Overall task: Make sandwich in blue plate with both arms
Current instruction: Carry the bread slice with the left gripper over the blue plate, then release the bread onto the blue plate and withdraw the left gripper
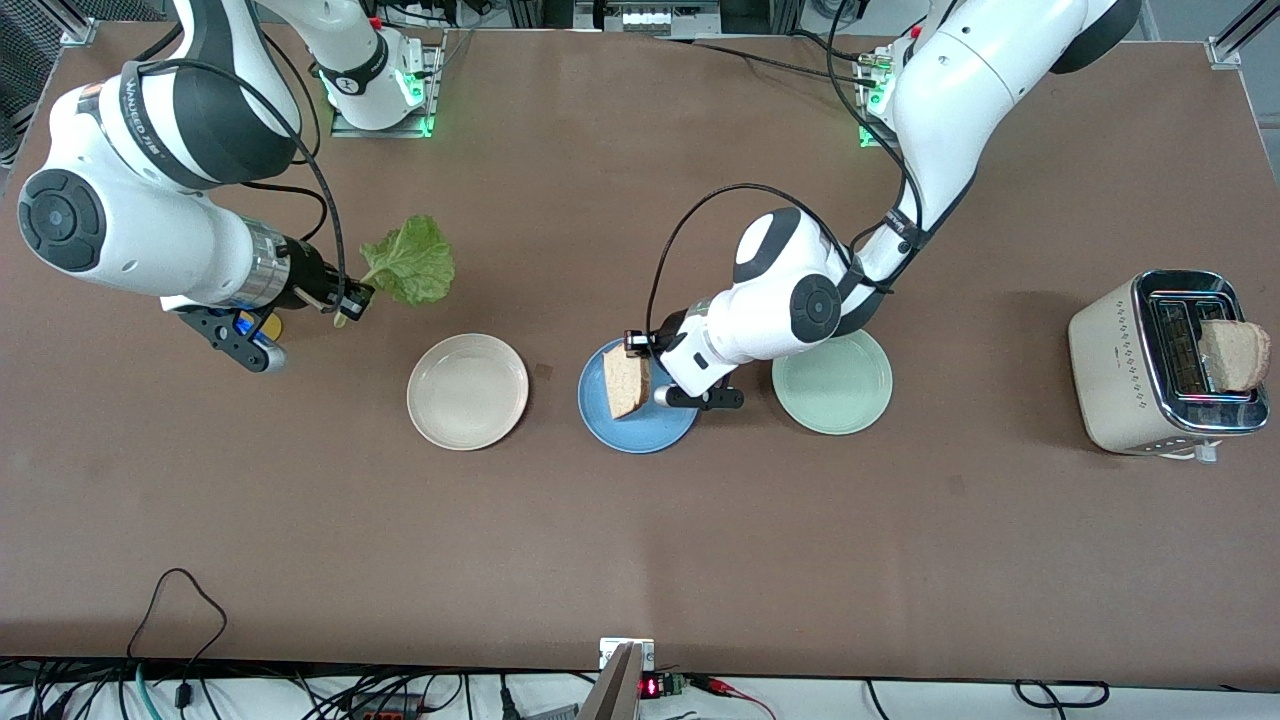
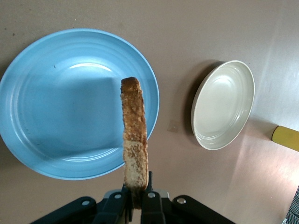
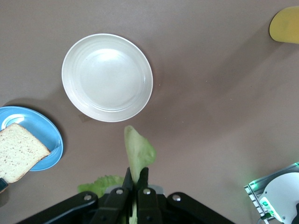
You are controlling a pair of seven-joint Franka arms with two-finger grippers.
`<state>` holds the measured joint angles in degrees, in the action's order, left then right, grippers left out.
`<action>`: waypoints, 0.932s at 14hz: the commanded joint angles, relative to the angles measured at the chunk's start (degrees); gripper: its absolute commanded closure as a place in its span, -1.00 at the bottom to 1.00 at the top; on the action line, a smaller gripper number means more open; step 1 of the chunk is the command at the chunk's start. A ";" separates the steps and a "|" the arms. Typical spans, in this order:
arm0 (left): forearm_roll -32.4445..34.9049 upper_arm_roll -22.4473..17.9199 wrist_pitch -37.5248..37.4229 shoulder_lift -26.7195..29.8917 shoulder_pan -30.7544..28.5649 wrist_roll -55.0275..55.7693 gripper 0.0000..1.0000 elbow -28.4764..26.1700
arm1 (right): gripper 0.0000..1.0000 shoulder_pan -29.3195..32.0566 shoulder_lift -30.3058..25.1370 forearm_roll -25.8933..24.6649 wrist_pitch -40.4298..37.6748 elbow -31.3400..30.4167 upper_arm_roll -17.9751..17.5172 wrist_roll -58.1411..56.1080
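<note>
A blue plate [image 1: 634,428] is lying nearest the front camera, between a beige plate [image 1: 467,391] and a pale green plate [image 1: 832,383]. A bread slice [image 1: 627,381] is being held edge-up over the blue plate, its fingers clenched on it, by the left gripper [image 1: 655,378]. A lettuce leaf [image 1: 410,260] is being gripped by its stalk in the right gripper [image 1: 345,303], up in the air over bare table toward the right arm's end. A second bread slice [image 1: 1234,354] is sitting in a toaster [image 1: 1120,370] at the left arm's end.
</note>
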<state>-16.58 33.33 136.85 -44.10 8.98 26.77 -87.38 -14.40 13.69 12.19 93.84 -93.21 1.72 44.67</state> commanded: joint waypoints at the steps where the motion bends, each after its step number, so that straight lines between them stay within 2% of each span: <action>1: -0.47 -0.28 1.48 -0.37 0.24 -0.85 0.93 -0.16 | 1.00 -0.01 0.37 1.08 -1.03 1.28 0.13 0.77; 10: -0.39 -0.54 5.18 -2.66 1.12 -0.93 0.91 -0.07 | 1.00 -0.10 0.37 1.08 -1.03 1.28 0.13 1.74; 13: -0.47 -0.63 5.09 -3.19 0.77 -0.93 0.73 -0.25 | 1.00 -0.10 0.37 1.08 -1.03 1.28 0.13 1.82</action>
<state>-16.58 33.00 141.18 -47.06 9.63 26.70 -87.41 -14.40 13.70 12.25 93.82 -93.21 1.72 45.37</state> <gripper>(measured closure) 0.907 0.956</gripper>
